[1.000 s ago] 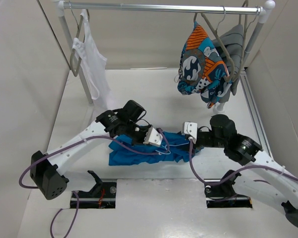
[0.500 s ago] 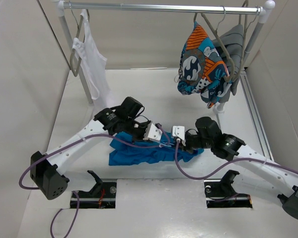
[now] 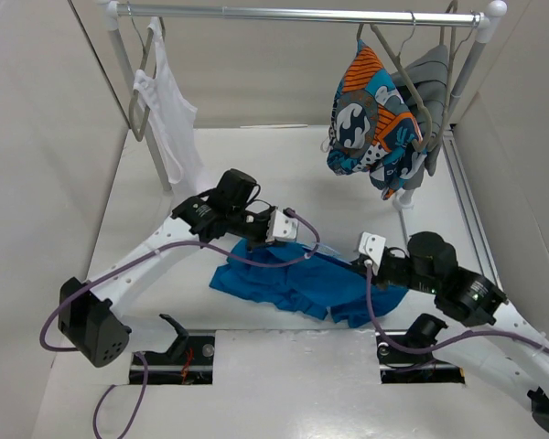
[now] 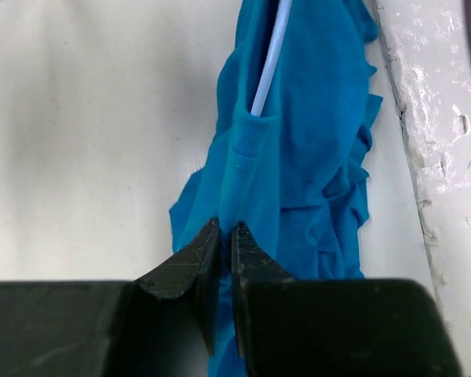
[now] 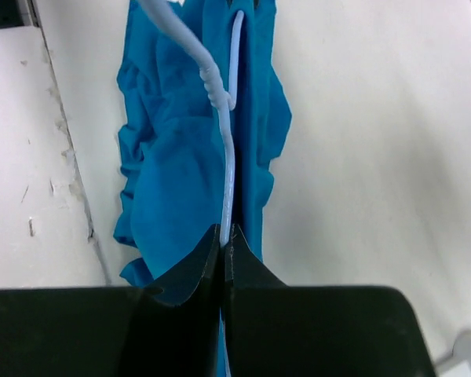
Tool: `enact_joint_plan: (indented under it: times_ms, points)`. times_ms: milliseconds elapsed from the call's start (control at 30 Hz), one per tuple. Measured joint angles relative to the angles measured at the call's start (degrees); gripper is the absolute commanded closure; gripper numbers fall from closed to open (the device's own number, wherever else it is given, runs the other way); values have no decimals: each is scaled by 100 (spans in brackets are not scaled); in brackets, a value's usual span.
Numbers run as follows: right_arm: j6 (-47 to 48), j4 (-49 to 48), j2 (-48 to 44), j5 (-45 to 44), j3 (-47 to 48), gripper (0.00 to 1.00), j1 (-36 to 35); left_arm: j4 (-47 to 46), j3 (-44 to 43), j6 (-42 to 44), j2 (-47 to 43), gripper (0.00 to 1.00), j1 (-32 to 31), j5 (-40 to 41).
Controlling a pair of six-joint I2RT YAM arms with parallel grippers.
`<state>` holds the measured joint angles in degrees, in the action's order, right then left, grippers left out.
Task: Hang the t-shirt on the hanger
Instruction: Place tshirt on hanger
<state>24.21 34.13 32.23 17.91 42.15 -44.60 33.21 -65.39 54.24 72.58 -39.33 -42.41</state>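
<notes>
Scene: two arms meet over a white table [image 3: 284,174], with the blue t-shirt [image 3: 302,288] crumpled between them in front of a clothes rail [image 3: 293,14].
Left gripper [image 4: 225,232]: jaws are pinched together on a fold of the t-shirt just below its ribbed edge, with the hanger's wire under the cloth between the tips.
Right gripper [image 5: 222,233]: jaws are closed tight on the thin wire of the hanger [image 5: 226,181], which runs straight out from the tips.
T-shirt: bunched at mid-table, spanning the gap between the two grippers.
Hanger: its light-blue wire lies along the shirt, and in the left wrist view it disappears under the ribbed edge.
Backdrop: a white tank top [image 3: 169,114] hangs at the rail's left end and a patterned garment [image 3: 371,114] at its right.
</notes>
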Motion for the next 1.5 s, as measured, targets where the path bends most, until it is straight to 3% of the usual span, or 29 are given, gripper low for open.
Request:
enact_joint_plan:
  times_ms: [400,533,567,600,633,733,833,933,967,1000,1100,1300,1433,1500]
  points:
    - [-192,1652,205,-520,1497,100,81,-219,-326,-96,393,100,516,-363]
    - [-203,2133,424,-557,2098,100,107,-203,-400,-87,457,100,839,9]
    - [-203,2184,455,-555,2186,100,107,-205,-400,-87,501,96,929,101]
    - [-205,2216,542,-553,2393,100,107,-203,-402,-81,544,76,986,131]
    - [-205,2249,599,-549,2533,100,107,-197,-409,-76,592,65,1023,190]
    - [-205,2240,855,-483,2863,100,107,-92,-509,-210,667,46,1095,175]
    - [-212,2153,1239,-417,3080,100,107,-57,-741,-448,651,43,1106,13]
    - [-199,1987,1539,-398,3165,100,107,-164,-903,-710,509,47,1106,-118]
    - [-184,1928,1626,-400,3165,100,107,-225,-909,-791,398,53,1106,-153]
    - [-164,1884,1698,-400,3165,100,107,-251,-909,-833,286,71,1106,-170]
    - [-133,1735,1801,-378,3165,100,107,-254,-905,-756,-87,87,1106,-203]
    - [-105,1471,1775,-295,3104,100,107,81,-822,-256,-356,88,1067,-317]
    - [-101,1340,1773,-192,2914,100,107,232,-754,-98,-328,98,1043,-348]
    - [-103,1285,1814,-173,2898,100,107,286,-737,-46,-326,98,1043,-369]
